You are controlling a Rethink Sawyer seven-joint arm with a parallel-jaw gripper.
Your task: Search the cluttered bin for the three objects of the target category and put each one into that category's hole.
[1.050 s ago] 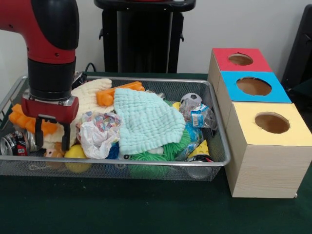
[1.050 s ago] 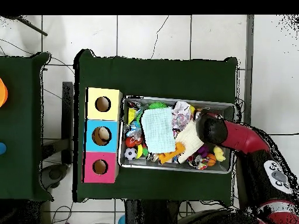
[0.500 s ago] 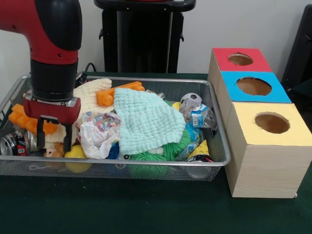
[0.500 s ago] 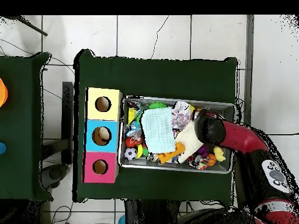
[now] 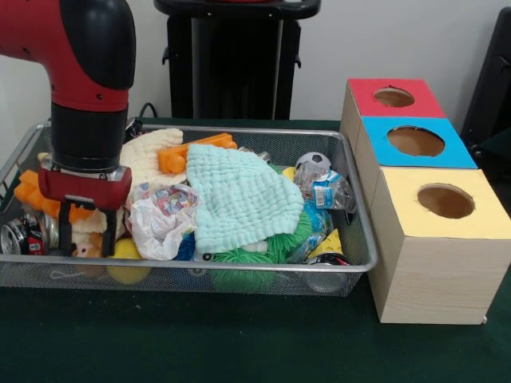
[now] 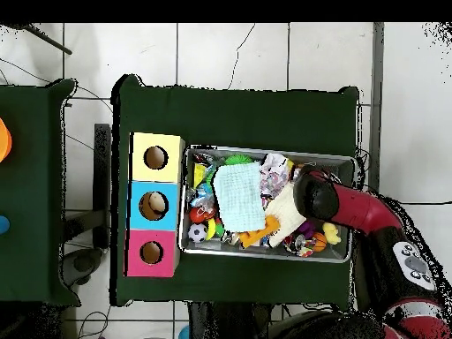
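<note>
- Wire bin (image 5: 355, 267) on green worktop (image 5: 239, 351), packed with clutter: mint cloth (image 5: 239, 195) on top, cream knit cloth (image 5: 148, 155), orange block (image 5: 192, 152), crumpled wrapper (image 5: 160, 219), small soccer ball (image 5: 313, 162), crushed can (image 5: 22, 235).
- Gripper (image 5: 86, 231) low at the bin's end away from the boxes; fingers (image 5: 65, 233) apart, straddling clutter beside a yellow ball (image 5: 128, 249).
- Red box (image 5: 391, 97), blue box (image 5: 415, 141), yellow box (image 5: 443, 203) in a row, touching the bin's other end.

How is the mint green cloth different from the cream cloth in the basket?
The mint green quilted cloth lies on top in the middle of the wire basket; the cream knitted cloth lies at the side, partly behind the gripper. The mint one shows more of itself. Both are soft and drape over toys.
</note>
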